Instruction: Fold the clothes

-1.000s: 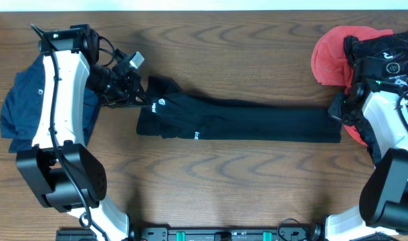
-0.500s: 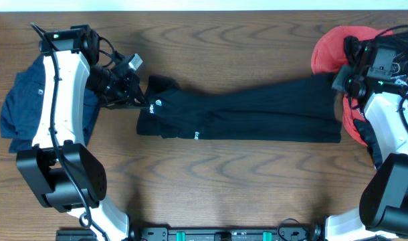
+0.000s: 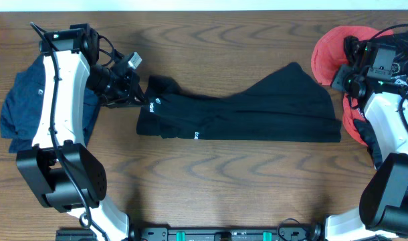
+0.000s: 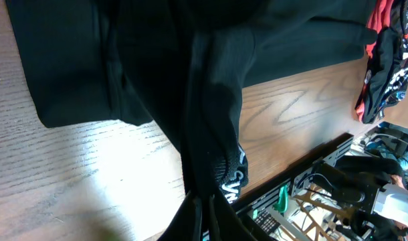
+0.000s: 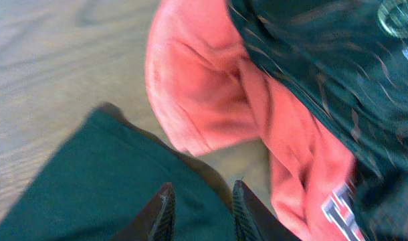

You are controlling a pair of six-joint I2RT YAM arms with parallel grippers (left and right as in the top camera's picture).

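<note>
The black trousers [image 3: 244, 120] lie lengthwise across the middle of the table, with small white logos near the waist. My left gripper [image 3: 142, 97] is shut on the waistband at their left end; in the left wrist view the fingers [image 4: 204, 217] pinch the black cloth [image 4: 157, 60]. My right gripper [image 3: 339, 79] is open at the trousers' right end. In the right wrist view its fingers [image 5: 200, 201] stand apart over the dark cloth [image 5: 90, 181]. One leg end bulges up toward the far edge. The navy shorts [image 3: 17, 100] lie at the far left under my left arm.
A red garment [image 3: 328, 53] is heaped at the far right, also in the right wrist view [image 5: 204, 94]. A black jersey with white-and-red print [image 3: 398, 67] lies on it, under my right arm. Bare wood table [image 3: 224, 181] shows in front of the trousers.
My right gripper lifted one leg end up and back toward the red garment, then opened. The cloth now sags in a peak left of it. The left arm has not moved.
</note>
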